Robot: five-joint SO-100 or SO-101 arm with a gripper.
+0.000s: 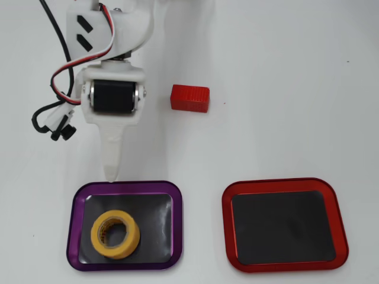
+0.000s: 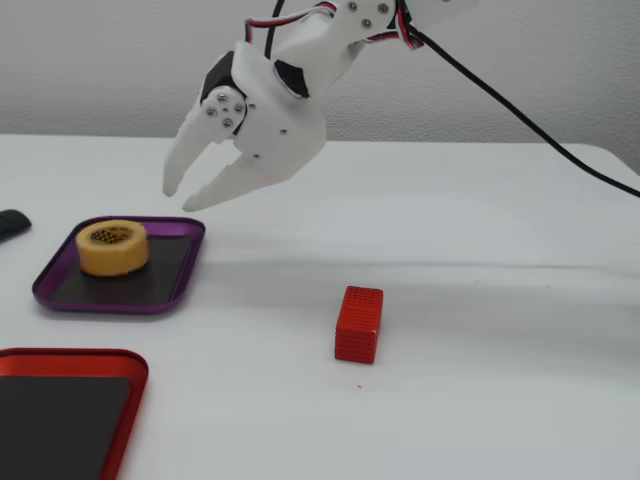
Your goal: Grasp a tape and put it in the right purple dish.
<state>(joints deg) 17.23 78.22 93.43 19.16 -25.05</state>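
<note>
White table under tape in purple dish

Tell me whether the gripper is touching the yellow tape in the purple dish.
Apart. The fixed view shows the gripper open in the air, with bare table between it and the tape lying in the purple dish.

No text, label, brand, number or sign can be read in either view; the tape shows small dark print on its pale inner core in the overhead view, too small to make out; in the fixed view the core shows only dark specks.
</note>
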